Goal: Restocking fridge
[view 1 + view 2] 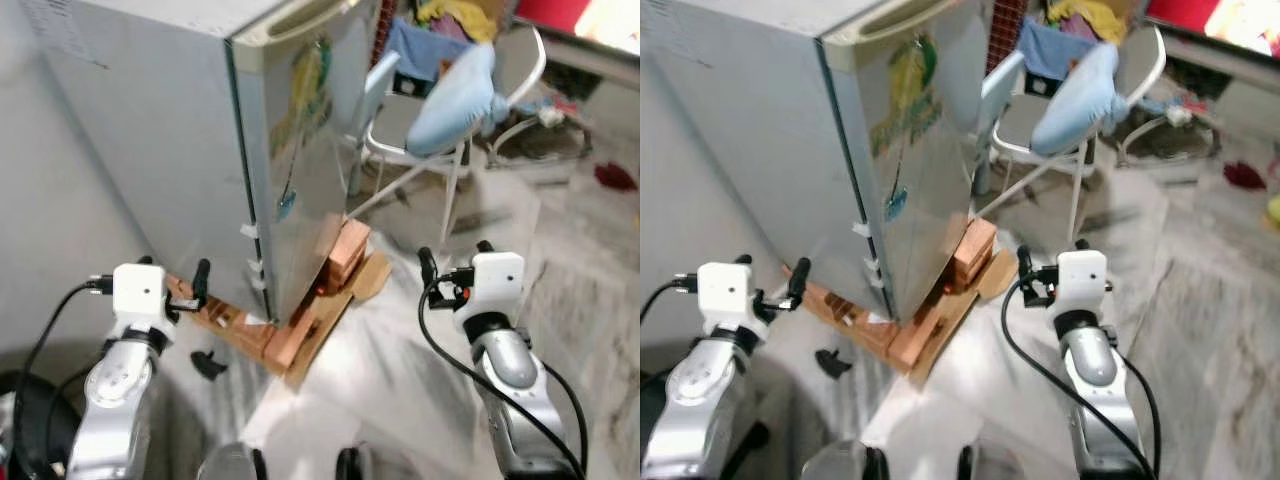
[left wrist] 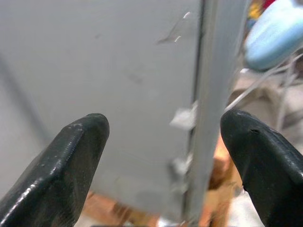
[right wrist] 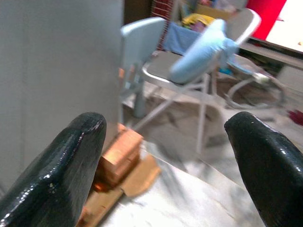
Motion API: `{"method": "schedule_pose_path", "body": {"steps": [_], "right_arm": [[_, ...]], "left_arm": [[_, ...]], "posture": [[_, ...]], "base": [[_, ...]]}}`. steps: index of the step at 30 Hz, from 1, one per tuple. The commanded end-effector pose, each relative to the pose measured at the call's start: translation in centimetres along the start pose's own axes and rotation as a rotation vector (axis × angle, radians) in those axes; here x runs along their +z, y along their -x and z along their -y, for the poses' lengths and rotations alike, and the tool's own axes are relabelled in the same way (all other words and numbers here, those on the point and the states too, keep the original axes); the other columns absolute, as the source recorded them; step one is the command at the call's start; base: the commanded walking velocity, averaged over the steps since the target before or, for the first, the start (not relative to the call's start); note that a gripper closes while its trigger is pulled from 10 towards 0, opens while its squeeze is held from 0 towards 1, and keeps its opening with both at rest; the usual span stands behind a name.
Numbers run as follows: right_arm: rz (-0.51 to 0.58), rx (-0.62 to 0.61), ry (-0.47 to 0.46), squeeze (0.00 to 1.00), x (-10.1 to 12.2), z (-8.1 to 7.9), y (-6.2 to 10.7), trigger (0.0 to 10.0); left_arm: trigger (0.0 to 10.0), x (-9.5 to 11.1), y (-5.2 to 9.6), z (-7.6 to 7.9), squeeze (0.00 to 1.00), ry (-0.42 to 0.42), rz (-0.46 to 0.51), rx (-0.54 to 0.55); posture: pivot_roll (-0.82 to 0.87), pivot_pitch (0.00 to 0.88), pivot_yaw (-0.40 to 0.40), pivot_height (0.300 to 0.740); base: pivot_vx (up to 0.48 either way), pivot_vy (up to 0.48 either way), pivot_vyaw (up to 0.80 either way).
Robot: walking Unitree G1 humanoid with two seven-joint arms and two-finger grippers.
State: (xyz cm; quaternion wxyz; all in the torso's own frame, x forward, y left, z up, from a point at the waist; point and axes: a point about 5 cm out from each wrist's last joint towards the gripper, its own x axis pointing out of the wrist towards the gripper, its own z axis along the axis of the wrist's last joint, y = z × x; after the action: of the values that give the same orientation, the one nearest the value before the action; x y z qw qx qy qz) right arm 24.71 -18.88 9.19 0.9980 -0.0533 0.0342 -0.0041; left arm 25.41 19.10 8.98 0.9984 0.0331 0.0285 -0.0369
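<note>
1. Standing at far left, the left gripper is raised beside the fridge's side wall; the left wrist view shows its two black fingers spread wide with nothing between them, aimed at the grey side panel and the door seam.
2. A small black object lies on the floor just beside the left arm; what it is cannot be told.
3. The silver fridge stands closed, corner toward the camera, with a colourful sticker on its door.
4. The fridge rests on bricks and flattened cardboard, which project from under its base at the front corner and along both sides.
5. Right of the fridge, a folding metal chair carries a light blue cushion leaning on its back; a pale blue plastic chair stands between it and the fridge, near the door.
6. The right gripper is raised over the grey floor, well apart from the fridge; the right wrist view shows its fingers wide and empty, pointing toward the bricks and chairs.
7. A dark red item lies on the floor at far right.
</note>
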Motion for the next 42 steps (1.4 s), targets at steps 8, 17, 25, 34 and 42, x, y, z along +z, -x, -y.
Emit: {"method": "schedule_pose_path", "body": {"steps": [8,17,25,34,42], "right_arm": [[0.012,-0.014,0.012,0.0,0.8,-0.1,-0.4,10.0],[0.024,-0.017,0.038,0.0,1.3,-0.1,-0.3,10.0],[0.008,-0.012,0.028,0.0,1.1,-0.5,0.4,10.0],[-0.001,-0.018,0.031,0.0,1.0,-0.2,0.7,10.0],[-0.006,-0.02,0.038,0.0,1.1,0.0,0.8,10.0]], "left_arm": [[10.0,1.1,-3.2,-0.7,0.0,0.046,0.02,0.003],[10.0,2.1,-6.3,0.7,0.0,0.07,0.028,-0.074],[10.0,3.4,-9.4,1.6,0.0,0.05,0.063,-0.079],[10.0,4.3,-10.8,1.2,0.0,0.112,0.089,-0.042],[10.0,4.6,-11.2,4.0,0.0,0.124,0.1,-0.198]], "posture": [[-0.03,0.098,-0.04,0.74],[-0.07,0.122,-0.024,0.74],[-0.1,0.124,-0.017,0.74],[-0.12,0.121,-0.026,0.74],[-0.13,0.118,-0.028,0.74]], "base": [[0.0,0.0,0.0],[0.0,0.0,-0.49],[0.0,0.0,0.0],[0.0,0.0,0.0],[0.0,0.0,0.0]]}}
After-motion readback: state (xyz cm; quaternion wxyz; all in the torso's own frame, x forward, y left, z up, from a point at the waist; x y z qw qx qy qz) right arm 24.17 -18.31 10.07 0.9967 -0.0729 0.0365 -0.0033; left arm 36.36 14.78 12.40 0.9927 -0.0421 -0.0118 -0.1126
